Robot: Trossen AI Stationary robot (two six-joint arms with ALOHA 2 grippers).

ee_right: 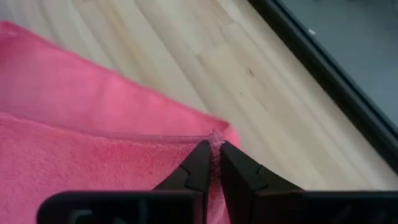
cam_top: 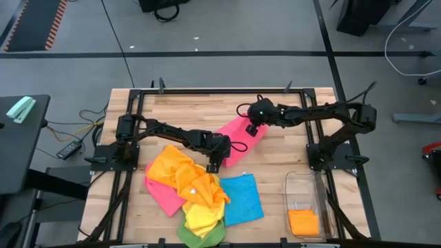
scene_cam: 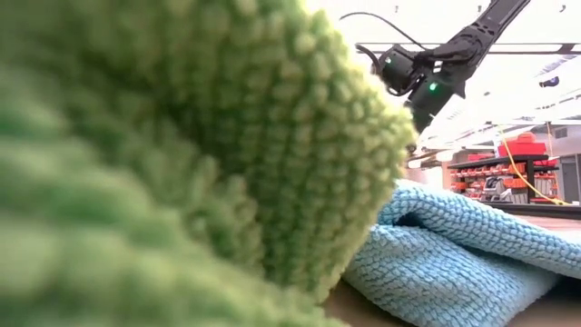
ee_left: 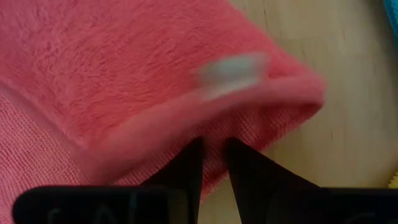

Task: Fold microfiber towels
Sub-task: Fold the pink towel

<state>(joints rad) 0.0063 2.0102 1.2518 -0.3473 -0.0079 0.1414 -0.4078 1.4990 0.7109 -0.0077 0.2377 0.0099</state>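
R gripper [ee_right: 213, 163]: jaws pinched tight on far corner of pink towel [cam_top: 240, 136], edge caught btwn fingertips. L gripper [ee_left: 212, 163]: jaws nearly together, at same towel's near edge. Towel stretches diagonally btwn the two over mid table [cam_top: 275, 155]. Just beside L gripper lies pile of towels [cam_top: 187, 193]: orange, pink, yellow, green, w/ blue towel [cam_top: 241, 198] at its side. Clear bin [cam_top: 306, 204] near R table edge holds folded orange towel [cam_top: 304, 222].
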